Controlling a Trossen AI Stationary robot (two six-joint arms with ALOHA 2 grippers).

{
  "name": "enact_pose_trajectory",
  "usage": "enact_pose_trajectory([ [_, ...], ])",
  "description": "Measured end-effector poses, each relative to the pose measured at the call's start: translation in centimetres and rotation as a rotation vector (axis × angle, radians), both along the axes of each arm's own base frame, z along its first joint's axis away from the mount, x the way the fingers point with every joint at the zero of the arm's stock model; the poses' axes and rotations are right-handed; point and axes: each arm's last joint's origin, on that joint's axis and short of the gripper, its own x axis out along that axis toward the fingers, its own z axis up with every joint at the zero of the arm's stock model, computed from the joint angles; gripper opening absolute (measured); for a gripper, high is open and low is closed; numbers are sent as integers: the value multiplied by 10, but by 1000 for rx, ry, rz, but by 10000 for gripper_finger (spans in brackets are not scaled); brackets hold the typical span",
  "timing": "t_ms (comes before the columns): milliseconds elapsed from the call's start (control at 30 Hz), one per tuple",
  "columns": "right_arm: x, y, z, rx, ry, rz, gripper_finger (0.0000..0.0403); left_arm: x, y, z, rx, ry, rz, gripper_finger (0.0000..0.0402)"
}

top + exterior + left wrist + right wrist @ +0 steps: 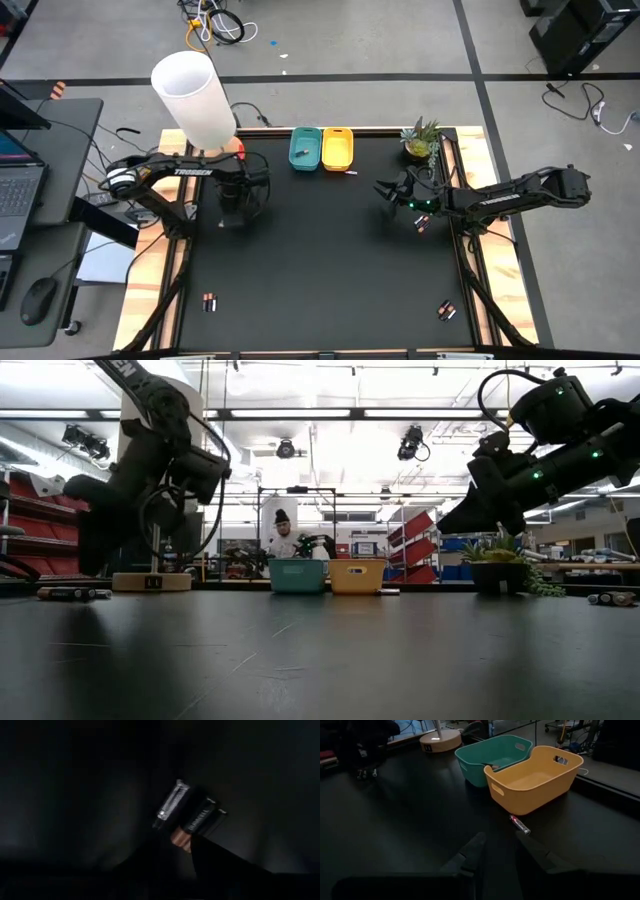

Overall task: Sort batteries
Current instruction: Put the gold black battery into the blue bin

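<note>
Three batteries [192, 817] lie side by side on the black table at its far left, one silvery, the others black with copper ends; the right wrist view shows them too [365, 772]. My left gripper [172, 845] points down just above them, open, with a gap under it in the low view [95, 565]. My right gripper [502, 847] is open and empty at the far right [383, 190], held above the table. One battery [520, 825] lies by the yellow bin [337, 148], beside the teal bin [305, 148].
More batteries lie under the right arm [421, 222], at the near left [209, 301] and at the near right [446, 311]. A potted plant [420, 140] stands at the far right corner. A white lamp [195, 95] rises at the far left.
</note>
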Motion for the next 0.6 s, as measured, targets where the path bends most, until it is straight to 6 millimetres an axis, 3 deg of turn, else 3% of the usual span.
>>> enact_pose_trajectory([
  [333, -1, 1, -4, 8, 46, 6, 87, -6, -39, 23, 47, -229, -139, 113],
  [600, -2, 0, -3, 9, 29, -27, 87, -23, -68, 50, 94, -498, -68, 106],
])
